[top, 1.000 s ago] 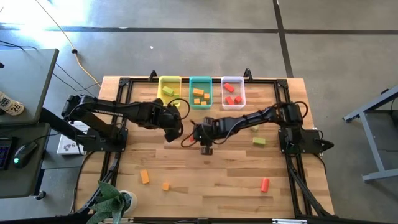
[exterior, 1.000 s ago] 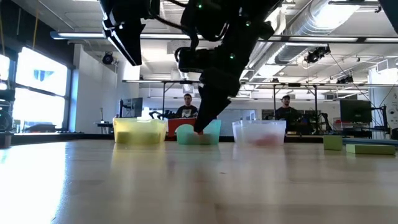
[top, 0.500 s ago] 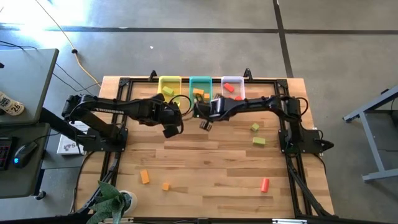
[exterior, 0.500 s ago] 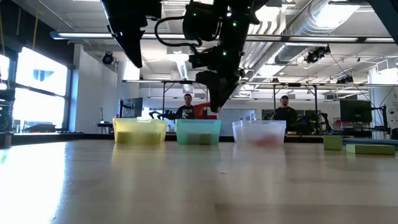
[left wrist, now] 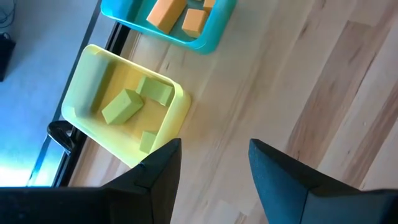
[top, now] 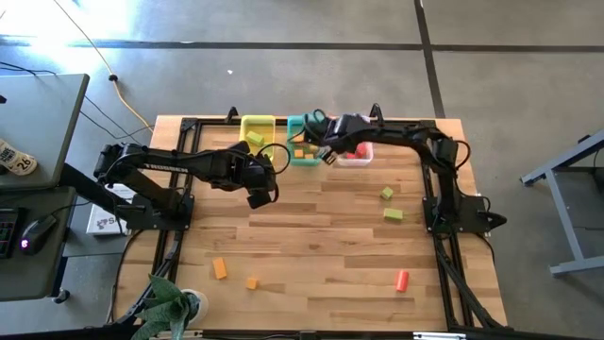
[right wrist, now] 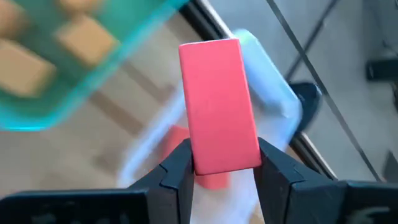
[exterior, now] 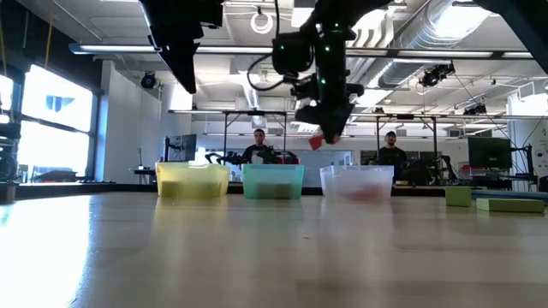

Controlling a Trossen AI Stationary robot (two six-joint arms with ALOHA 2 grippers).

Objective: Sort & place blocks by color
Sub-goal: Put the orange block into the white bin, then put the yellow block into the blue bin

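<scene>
The right tool (right wrist: pixel 219 171) squeezes a flat red block (right wrist: pixel 219 106) in the air above the clear plastic bin (top: pixel 357 151) at the far edge of the light wooden worktop (top: pixel 311 246). The left tool (left wrist: pixel 211 174) hangs with its fingers apart near the yellow bin (left wrist: pixel 118 112). Two people (exterior: pixel 259 145) sit in the big room behind.

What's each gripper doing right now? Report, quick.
Left gripper: open, empty, near the yellow bin.
Right gripper: shut on a red block, above the clear bin.
</scene>
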